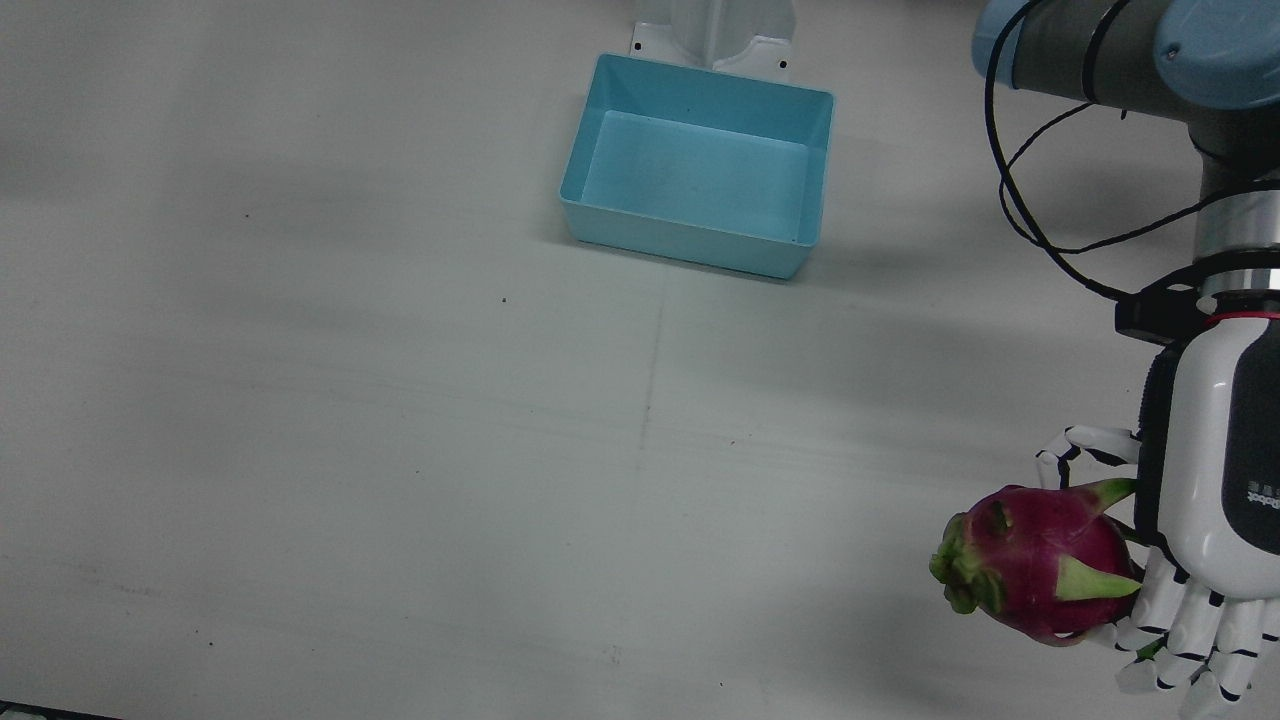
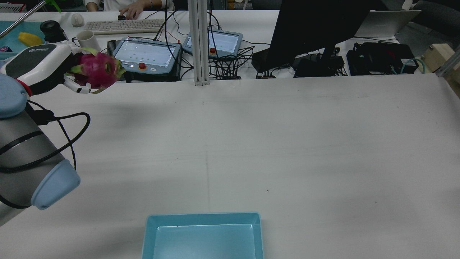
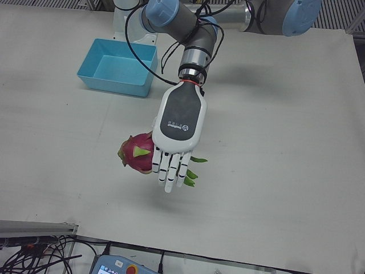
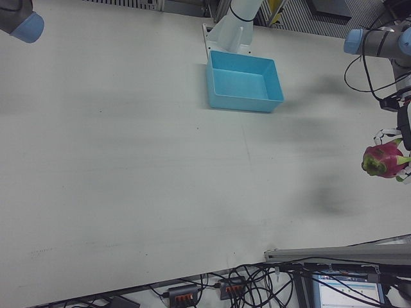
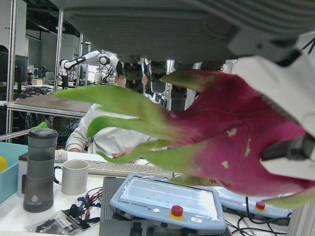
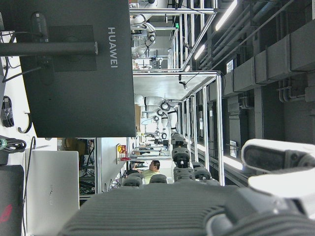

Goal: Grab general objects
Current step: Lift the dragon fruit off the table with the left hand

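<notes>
A pink dragon fruit point(image 1: 1030, 565) with green scales is held in my left hand point(image 1: 1210, 500), clear of the white table, near the table's operator-side edge. The fingers point(image 3: 171, 168) curl around the fruit point(image 3: 138, 153) from its side. In the rear view the hand point(image 2: 43, 64) holds the fruit point(image 2: 97, 70) at the far left. The fruit point(image 5: 236, 142) fills the left hand view. My right hand point(image 6: 197, 206) shows only in its own view, raised, with nothing in it and its fingers apart.
A light blue bin point(image 1: 700, 255) stands empty on the robot's side of the table, near the middle; it also shows in the rear view point(image 2: 201, 217). Beyond the table's far edge are teach pendants point(image 2: 147, 54), a monitor point(image 2: 316, 25) and cables.
</notes>
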Robot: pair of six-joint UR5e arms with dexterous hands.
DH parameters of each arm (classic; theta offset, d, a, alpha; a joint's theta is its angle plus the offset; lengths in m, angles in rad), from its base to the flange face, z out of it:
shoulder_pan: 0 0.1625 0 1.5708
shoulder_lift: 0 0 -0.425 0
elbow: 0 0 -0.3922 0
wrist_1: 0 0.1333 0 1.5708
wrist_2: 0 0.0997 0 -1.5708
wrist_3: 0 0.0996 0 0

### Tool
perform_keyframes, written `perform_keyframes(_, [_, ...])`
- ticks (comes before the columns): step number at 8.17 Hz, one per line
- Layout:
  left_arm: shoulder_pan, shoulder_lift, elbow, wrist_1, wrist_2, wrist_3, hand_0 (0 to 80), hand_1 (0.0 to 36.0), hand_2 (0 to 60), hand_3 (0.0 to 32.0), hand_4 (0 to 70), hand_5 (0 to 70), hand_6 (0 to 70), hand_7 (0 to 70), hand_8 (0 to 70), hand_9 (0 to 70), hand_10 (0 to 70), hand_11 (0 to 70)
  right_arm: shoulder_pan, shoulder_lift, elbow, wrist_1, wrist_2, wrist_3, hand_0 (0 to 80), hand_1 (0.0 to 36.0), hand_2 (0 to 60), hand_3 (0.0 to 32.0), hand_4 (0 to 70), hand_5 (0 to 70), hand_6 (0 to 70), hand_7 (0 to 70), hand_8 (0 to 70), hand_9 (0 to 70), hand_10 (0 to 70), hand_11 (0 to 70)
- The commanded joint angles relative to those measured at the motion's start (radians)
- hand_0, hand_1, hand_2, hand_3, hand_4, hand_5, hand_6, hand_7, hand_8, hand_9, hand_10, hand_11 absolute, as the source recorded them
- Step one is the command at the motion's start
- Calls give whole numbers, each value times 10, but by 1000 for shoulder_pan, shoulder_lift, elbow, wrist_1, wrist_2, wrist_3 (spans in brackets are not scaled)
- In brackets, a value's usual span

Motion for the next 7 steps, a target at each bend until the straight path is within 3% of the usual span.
perform_keyframes(1, [-4,-66,-64,11,44,-61,223,172,600,0,131,700,154,297,136,221,285,419,0,0,0,0,0,0,0,0,0,0,0,0,0,0,0,0,0,0])
perform_keyframes(2, [-4,-102,-72,-6,103,-61,238,167,600,0,135,700,150,305,134,219,262,390,0,0,-1,0,0,0,0,0,0,0,0,0,0,0,0,0,0,0])
perform_keyframes(3, [13,-120,-111,-6,111,-59,243,167,600,0,133,696,144,305,125,209,258,384,0,0,0,0,0,0,0,0,0,0,0,0,0,0,0,0,0,0])
perform_keyframes(5, [51,-120,-124,-87,192,-43,278,164,600,0,135,700,145,320,129,224,275,408,0,0,0,0,0,0,0,0,0,0,0,0,0,0,0,0,0,0])
perform_keyframes(7, [127,-122,-133,-148,205,-3,324,169,600,0,146,700,155,330,151,253,255,380,0,0,-1,0,0,0,0,0,0,0,0,0,0,0,0,0,0,0])
